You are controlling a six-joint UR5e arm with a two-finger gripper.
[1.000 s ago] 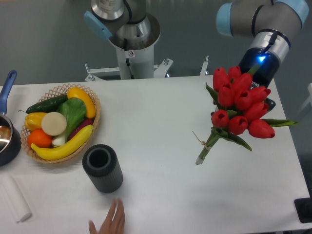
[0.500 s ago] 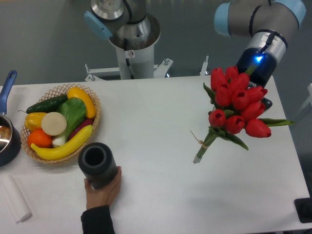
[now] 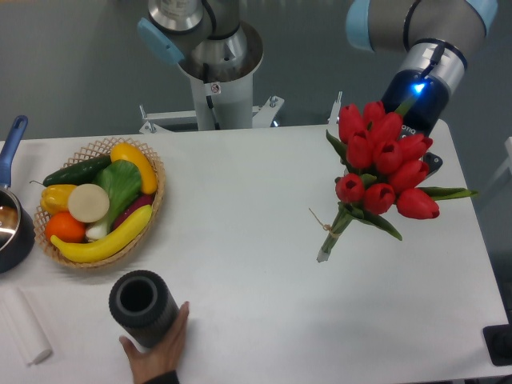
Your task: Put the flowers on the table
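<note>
The flowers, a bunch of red tulips with green leaves and stems tied with tan string, hang tilted at the right, with the stem ends well above the white table. My gripper is right behind the tulip heads. Its fingers are mostly hidden by the blooms, and the bunch hangs from it. The arm's wrist shows a blue light above the bunch.
A wicker basket of produce stands at the left. A person's hand holds a black cylinder at the front left. A dark pot and a white roll are at the far left. A second robot base stands behind the table.
My arm has carried the flowers slightly left and away. A person's hand came in, gripped the black cylinder and pulled it towards the front left edge.
</note>
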